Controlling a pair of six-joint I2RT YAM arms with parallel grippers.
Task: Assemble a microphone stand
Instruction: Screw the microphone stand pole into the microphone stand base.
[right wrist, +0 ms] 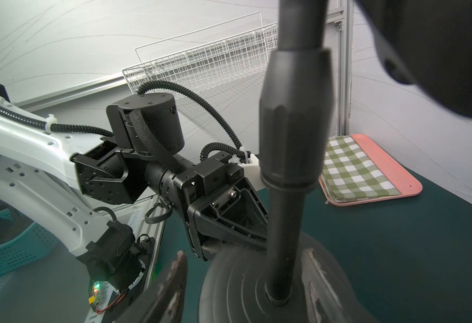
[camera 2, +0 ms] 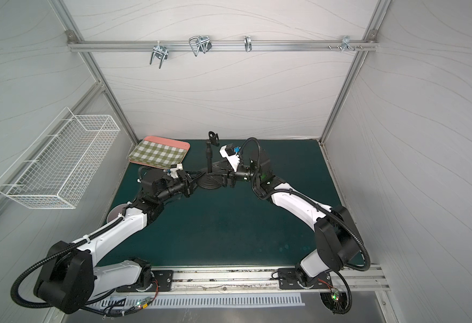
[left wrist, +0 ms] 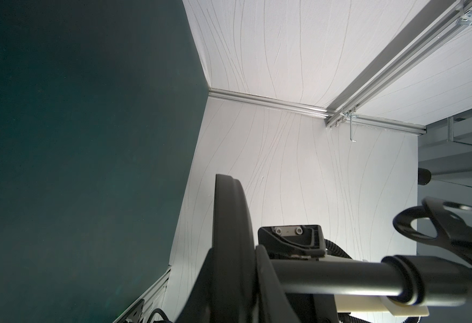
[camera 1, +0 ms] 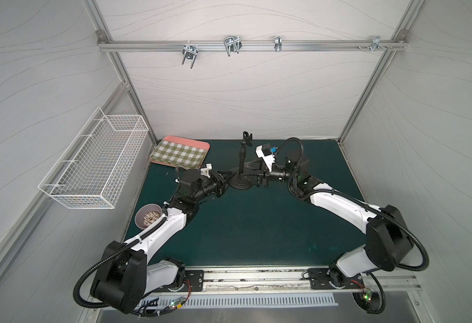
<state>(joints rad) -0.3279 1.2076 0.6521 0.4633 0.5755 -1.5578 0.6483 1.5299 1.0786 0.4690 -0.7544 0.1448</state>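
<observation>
The microphone stand stands upright at the back middle of the green mat in both top views. Its thin rod sits in the centre of the domed black base, and the U-shaped clip is on top. My left gripper is shut on the base's left rim. My right gripper is open low on the right. One of its fingers stands on each side of the rod, above the base, and neither touches the rod.
A pink tray with a green checked cloth lies at the back left, close behind my left wrist. A white wire basket hangs on the left wall. A grey bowl sits beside my left forearm. Metal hooks hang on the back rail.
</observation>
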